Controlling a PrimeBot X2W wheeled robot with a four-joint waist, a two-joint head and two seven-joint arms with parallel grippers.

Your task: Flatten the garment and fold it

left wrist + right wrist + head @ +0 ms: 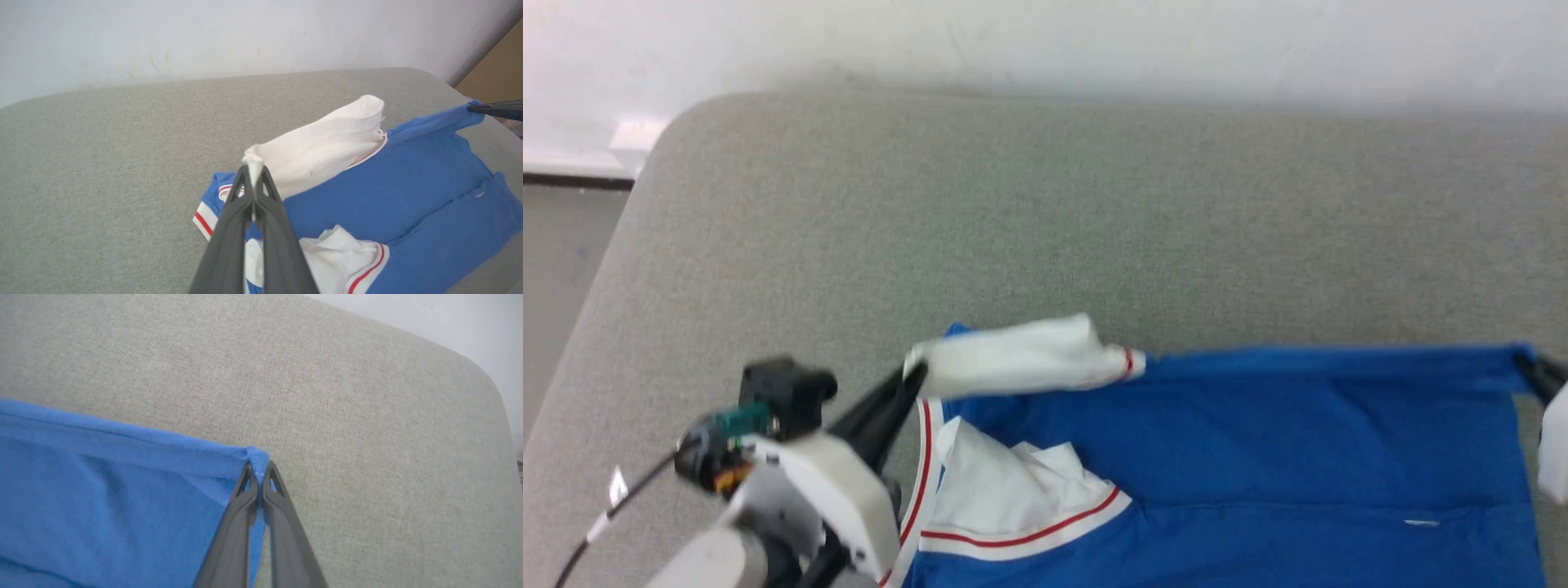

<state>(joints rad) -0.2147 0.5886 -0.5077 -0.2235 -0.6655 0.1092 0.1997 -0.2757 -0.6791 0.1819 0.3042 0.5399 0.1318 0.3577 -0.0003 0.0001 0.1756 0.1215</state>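
Head view: blue jersey point(1258, 441) lying on grey fabric surface point(1013, 204), near edge. Left gripper point(916, 377) at white sleeve point(1013, 355); right gripper point(1531, 369) at the jersey's far right corner.
Left wrist view: fingers pressed together, pinching the sleeve tip.
Right wrist view: fingers clamped on a blue corner.

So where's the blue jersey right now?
The jersey is spread over the grey cushion, low and right in the head view, stretched between the left gripper pinching a white sleeve and the right gripper pinching a blue corner.
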